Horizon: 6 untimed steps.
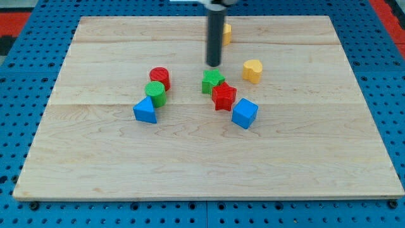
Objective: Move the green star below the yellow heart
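— Since you ask where things stand: my tip (214,64), the lower end of the straight dark rod, sits just above the green star-shaped block (212,82) toward the view's top, near it, though I cannot tell if they touch; there is no gripper on this arm, so nothing spreads or pinches.

— And the target?

— The yellow heart-shaped block (252,71) lies to the view's right of the star, slightly higher; the spot below it looks bare on the pale wooden board (190,171), but the red star-shaped block (223,96) presses against the green star's lower right, and the blue cube (244,113) sits just beyond that.

— What might spoil it?

— I judge a straight shove toward the view's bottom would drive the green star into the red one and drag both along; a push aimed off-centre could spin the star aside; sweeping too wide on the right risks nudging the heart itself; the far group, red cylinder (159,77), green cylinder (155,92) and blue triangular block (145,111), seems safe.
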### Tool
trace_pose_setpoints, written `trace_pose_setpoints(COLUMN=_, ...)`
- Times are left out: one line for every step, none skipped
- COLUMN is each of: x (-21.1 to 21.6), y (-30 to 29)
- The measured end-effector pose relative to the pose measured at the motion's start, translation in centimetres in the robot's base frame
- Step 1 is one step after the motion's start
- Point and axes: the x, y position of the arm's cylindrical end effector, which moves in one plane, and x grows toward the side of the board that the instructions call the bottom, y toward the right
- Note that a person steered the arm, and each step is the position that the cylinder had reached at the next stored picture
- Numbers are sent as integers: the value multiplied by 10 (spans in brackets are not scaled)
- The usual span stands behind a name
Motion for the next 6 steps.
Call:
trace_pose_setpoints(x=36, y=-21)
trace_pose_setpoints(x=58, y=-5)
trace_pose_setpoints(x=58, y=25)
trace_pose_setpoints(x=58, y=31)
trace_pose_setpoints(x=56, y=40)
trace_pose_setpoints(x=53, y=73)
